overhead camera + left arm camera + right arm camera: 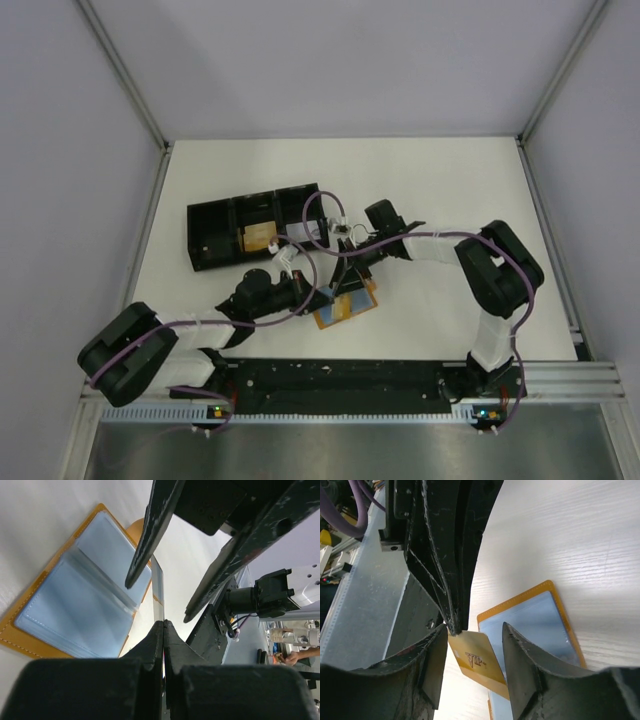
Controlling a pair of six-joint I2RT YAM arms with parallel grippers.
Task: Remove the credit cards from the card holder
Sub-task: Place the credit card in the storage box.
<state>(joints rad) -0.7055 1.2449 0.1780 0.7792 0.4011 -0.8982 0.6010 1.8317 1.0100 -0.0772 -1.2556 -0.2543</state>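
The card holder (pixel 350 305) lies open on the white table, orange-tan with pale blue sleeves; it also shows in the left wrist view (pixel 75 605) and the right wrist view (pixel 535 620). My left gripper (pixel 325 290) is shut on a gold credit card marked VIP (pixel 477 662), held above the holder's edge. In the left wrist view the card (pixel 159 590) stands edge-on out of the shut fingertips (pixel 163 623). My right gripper (pixel 475 627) is open, one finger on each side of that card, without gripping it. It also shows in the top view (pixel 352 272).
A black three-compartment tray (pixel 200 240) stands behind the left arm, with a tan card (pixel 262 238) in its middle compartment. A metal rail (pixel 560 380) runs along the near edge. Grey walls enclose the table on three sides.
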